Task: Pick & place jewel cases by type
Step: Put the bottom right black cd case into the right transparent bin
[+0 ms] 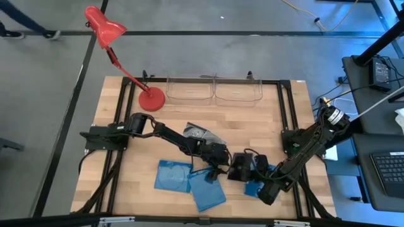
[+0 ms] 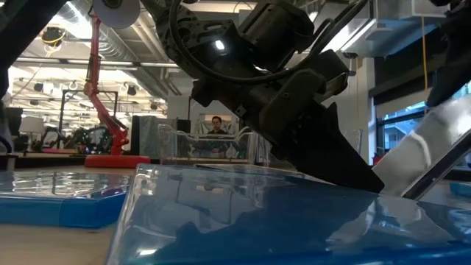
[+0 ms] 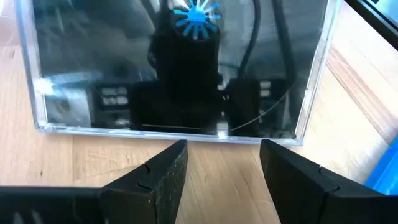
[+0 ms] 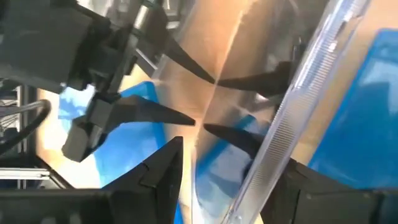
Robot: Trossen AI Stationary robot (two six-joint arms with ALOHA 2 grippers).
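A clear jewel case with a dark insert (image 1: 238, 167) (image 3: 180, 68) stands tipped up between my two grippers, its lower edge on the wood. My left gripper (image 1: 225, 164) (image 3: 221, 146) is open, its fingertips just short of that lower edge and touching nothing. My right gripper (image 1: 254, 170) (image 4: 235, 155) is open on the case's other side, one finger on each side of the raised edge. Three blue cases lie near the table's near edge (image 1: 172, 175) (image 1: 206, 190) (image 1: 257, 186). A silvery case (image 1: 201, 133) lies flat behind the left arm. My right gripper comes from the table's right with its open fingers astride the clear case's ribbed raised edge (image 4: 280, 137). One finger (image 4: 311, 186) lies against the case's back face. The case leans tilted, its lower edge (image 4: 205, 143) on the table and its face toward my left gripper.
Two clear open-topped trays (image 1: 214, 91) (image 2: 213, 143) stand side by side at the far edge. A red desk lamp's base (image 1: 151, 99) sits to their left. In the low view a blue case (image 2: 257, 213) fills the foreground. A person shows in the room beyond.
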